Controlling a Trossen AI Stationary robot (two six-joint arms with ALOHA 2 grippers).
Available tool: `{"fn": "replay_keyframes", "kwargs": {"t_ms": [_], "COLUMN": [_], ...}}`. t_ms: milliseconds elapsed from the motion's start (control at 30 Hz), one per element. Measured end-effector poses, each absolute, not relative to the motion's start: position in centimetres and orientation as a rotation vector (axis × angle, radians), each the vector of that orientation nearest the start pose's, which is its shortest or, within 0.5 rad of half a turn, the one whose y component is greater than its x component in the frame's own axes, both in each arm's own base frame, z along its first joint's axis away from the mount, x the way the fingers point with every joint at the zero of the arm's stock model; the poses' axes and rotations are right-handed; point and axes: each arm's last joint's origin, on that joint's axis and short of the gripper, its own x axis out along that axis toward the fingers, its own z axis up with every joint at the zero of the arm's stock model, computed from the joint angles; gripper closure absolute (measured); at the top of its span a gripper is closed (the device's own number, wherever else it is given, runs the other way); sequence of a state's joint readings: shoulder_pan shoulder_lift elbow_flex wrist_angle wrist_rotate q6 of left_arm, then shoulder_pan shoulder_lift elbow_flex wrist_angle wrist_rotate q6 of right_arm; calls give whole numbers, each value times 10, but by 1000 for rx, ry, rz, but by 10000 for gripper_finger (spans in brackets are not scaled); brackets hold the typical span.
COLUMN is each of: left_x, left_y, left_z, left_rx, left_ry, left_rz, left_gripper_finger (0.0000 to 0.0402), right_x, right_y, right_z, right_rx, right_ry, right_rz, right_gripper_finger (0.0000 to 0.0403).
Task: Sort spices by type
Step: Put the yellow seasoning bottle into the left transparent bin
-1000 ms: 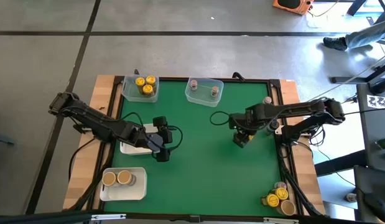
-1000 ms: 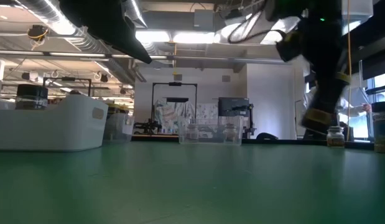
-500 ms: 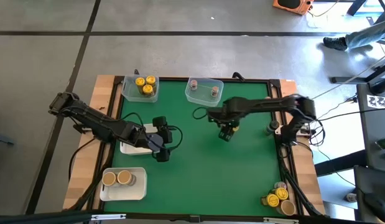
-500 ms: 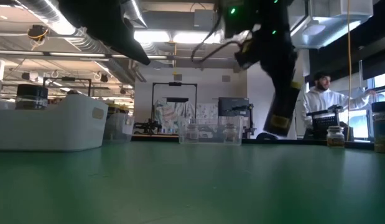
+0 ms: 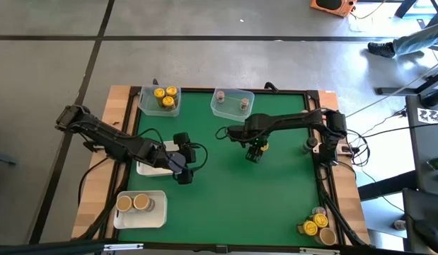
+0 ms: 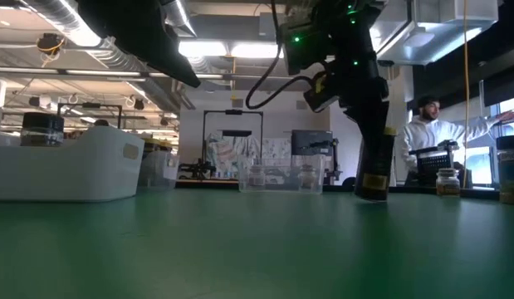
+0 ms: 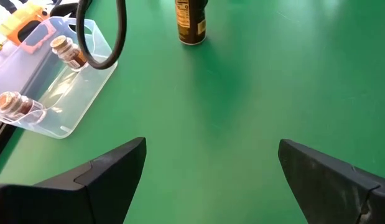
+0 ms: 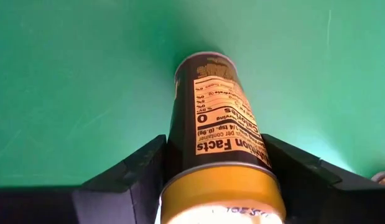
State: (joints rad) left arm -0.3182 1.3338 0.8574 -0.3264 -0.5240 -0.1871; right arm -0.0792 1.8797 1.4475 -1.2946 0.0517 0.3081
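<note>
A spice jar (image 8: 211, 118) with a yellow lid and a dark label stands upright near the mat's middle, also seen as the jar (image 5: 257, 147) from above and the jar (image 6: 374, 176) from table height. My right gripper (image 8: 217, 169) is shut on it from above. Whether the jar's base touches the green mat (image 5: 226, 184) I cannot tell. My left gripper (image 5: 185, 172) hangs open over the mat's left part, beside a white tray (image 5: 149, 168). Its fingers (image 7: 111, 171) are spread wide with nothing between them. My right gripper pinches the jar's upper side, just below the yellow lid (image 8: 180, 171), between its two fingers (image 8: 131, 180). The fingers point down, one on each side of the jar. The jar is nearly upright, its base at the mat or just above it.
A clear tub (image 5: 162, 100) at the far left holds yellow-lidded jars. A second clear tub (image 5: 231, 103) holds two jars with brownish lids. A white tray (image 5: 139, 210) at the near left holds tan-lidded jars. More jars (image 5: 316, 227) crowd the near right corner. A person (image 6: 429, 133) stands beyond the table.
My right gripper has carried the jar from the mat's right part toward its middle, sinking lower and rolling about its own line. The jar has swung nearly upright and come down close to the mat.
</note>
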Motion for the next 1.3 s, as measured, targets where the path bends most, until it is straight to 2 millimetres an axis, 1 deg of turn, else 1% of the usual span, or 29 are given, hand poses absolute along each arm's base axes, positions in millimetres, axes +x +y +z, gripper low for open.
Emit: {"fn": "replay_keyframes", "kwargs": {"t_ms": [200, 367, 467, 533, 700, 933, 1300], "left_x": [259, 259, 259, 259, 259, 259, 258], "left_y": [-70, -70, -70, -70, -70, -70, -71], "left_z": [234, 234, 234, 234, 234, 234, 234], "left_rx": [147, 143, 137, 136, 133, 134, 137], "left_ry": [710, 709, 708, 708, 707, 708, 715], "left_rz": [263, 264, 266, 267, 268, 267, 260], "left_gripper_finger": [37, 37, 37, 37, 37, 37, 37], "right_x": [332, 328, 328, 328, 329, 334, 336], "right_y": [-28, -28, -28, -29, -30, -29, -29], "right_z": [212, 215, 222, 223, 222, 216, 214], "right_rx": [229, 208, 207, 201, 155, 216, 221], "right_ry": [1682, 1707, 1656, 1645, 1635, 1639, 1628], "right_rz": [-367, -361, -357, -361, -395, -342, -343], "right_gripper_finger": [158, 158, 158, 158, 157, 157, 157]}}
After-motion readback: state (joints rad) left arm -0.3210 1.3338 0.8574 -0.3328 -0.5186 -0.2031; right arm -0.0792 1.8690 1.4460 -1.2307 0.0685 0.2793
